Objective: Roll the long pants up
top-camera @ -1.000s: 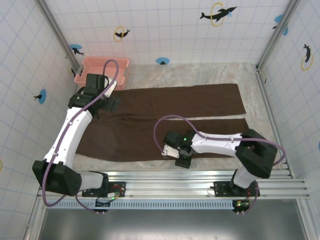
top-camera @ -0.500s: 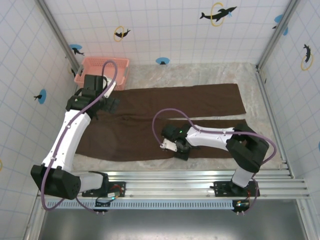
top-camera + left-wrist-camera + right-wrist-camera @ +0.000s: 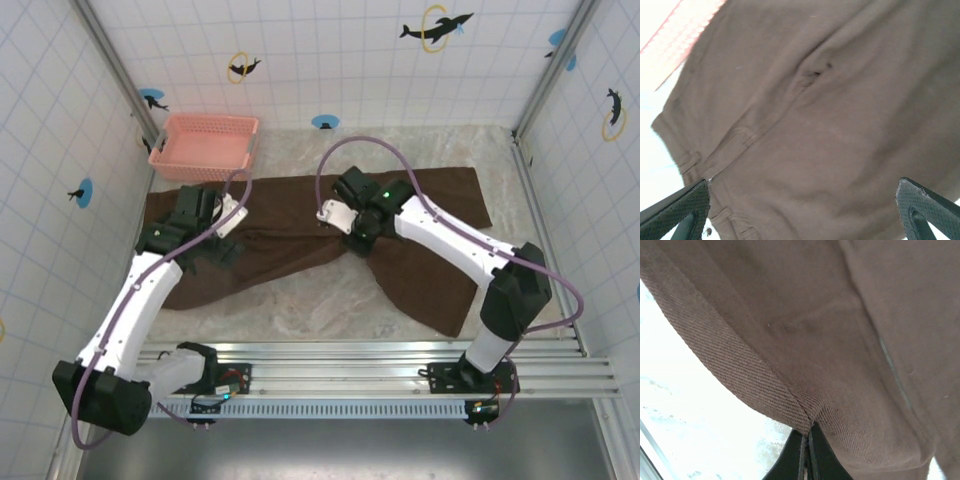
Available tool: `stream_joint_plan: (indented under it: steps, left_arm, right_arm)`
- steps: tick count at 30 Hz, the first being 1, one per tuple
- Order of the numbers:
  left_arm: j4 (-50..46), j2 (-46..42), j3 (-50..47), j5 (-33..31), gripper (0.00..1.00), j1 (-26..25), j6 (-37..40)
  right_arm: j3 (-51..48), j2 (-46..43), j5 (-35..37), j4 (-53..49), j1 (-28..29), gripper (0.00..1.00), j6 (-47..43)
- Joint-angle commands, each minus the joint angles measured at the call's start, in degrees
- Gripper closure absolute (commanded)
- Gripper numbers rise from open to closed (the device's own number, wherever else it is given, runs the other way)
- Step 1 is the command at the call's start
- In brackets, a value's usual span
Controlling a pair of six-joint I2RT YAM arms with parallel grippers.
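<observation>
**A:** Where do the dark brown soft cloth long pants lie?

**B:** On the pale marbled table, with the waist end to the left, near the pink plastic mesh basket. The far leg lies flat toward the right. The near leg is bunched up at mid-table and slants down to the near right.

**A:** Is the right gripper holding them?

**B:** From above it sits at that bunch, but its own body hides the fingers. The wrist camera answers it: the two dark fingers are pressed together on a folded hem edge, and cloth hangs from the pinch across the frame.

**A:** And the left gripper?

**B:** The overhead camera places it over the waist end, but that view alone can't tell whether it holds anything. Its wrist camera shows the textured fingertips spread wide at the bottom corners. Wrinkled cloth and a seam lie between them, with nothing clamped. A pink blur of basket sits in the top left corner.
</observation>
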Motion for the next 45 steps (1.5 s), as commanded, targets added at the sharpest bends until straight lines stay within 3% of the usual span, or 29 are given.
stream_joint_plan:
  steps: [1, 7, 22, 27, 29, 32, 33, 34, 35, 39, 45]
  left_arm:
    - [-5.5, -1.1, -0.8, 6.5, 0.02, -1.4, 4.3]
    - [-5.4, 2.5, -2.1, 7.8, 0.03, -2.8, 4.7]
    - [-6.6, 14.3, 1.0, 17.9, 0.03, -5.0, 5.9]
    - [-4.0, 12.2, -3.3, 13.4, 0.03, -5.5, 5.2]
    - [-2.7, 12.9, -4.2, 10.7, 0.09, -5.4, 4.5]
    - [-1.1, 15.8, -4.4, 8.0, 0.36, -5.5, 3.8]
    - [-0.9, 17.0, -4.0, 6.8, 0.51, -5.5, 3.3]
    - [-1.2, 18.3, -3.4, 5.3, 0.75, -5.4, 2.7]
    - [-1.0, 19.8, -3.0, 3.4, 0.89, -5.4, 2.0]
    - [-1.3, 25.9, 0.3, -2.3, 1.0, -5.5, -0.3]
    - [-5.9, 29.9, 8.6, -8.6, 1.0, -4.3, -1.2]
  right_arm:
    - [4.5, 4.9, -5.4, -4.0, -3.4, 1.0, 0.4]
    - [11.1, 9.2, -8.3, -3.7, -6.0, 1.0, 1.5]
    - [14.8, 10.4, -12.4, -2.6, -9.8, 1.0, 3.9]
    - [16.6, 11.2, -13.2, -2.5, -10.8, 1.0, 4.5]
    - [16.9, 11.4, -15.0, -2.6, -11.1, 1.0, 4.7]
    - [16.7, 11.5, -16.2, -2.5, -12.0, 1.0, 4.9]
    - [16.5, 11.6, -16.5, -2.5, -12.4, 1.0, 4.9]
    - [16.6, 11.6, -16.7, -2.4, -12.6, 1.0, 5.0]
    - [16.7, 11.6, -16.8, -2.4, -12.8, 1.0, 5.1]
    - [16.5, 11.4, -17.0, -2.4, -13.3, 1.0, 5.0]
    - [14.8, 10.5, -16.3, -4.1, -14.7, 1.0, 4.1]
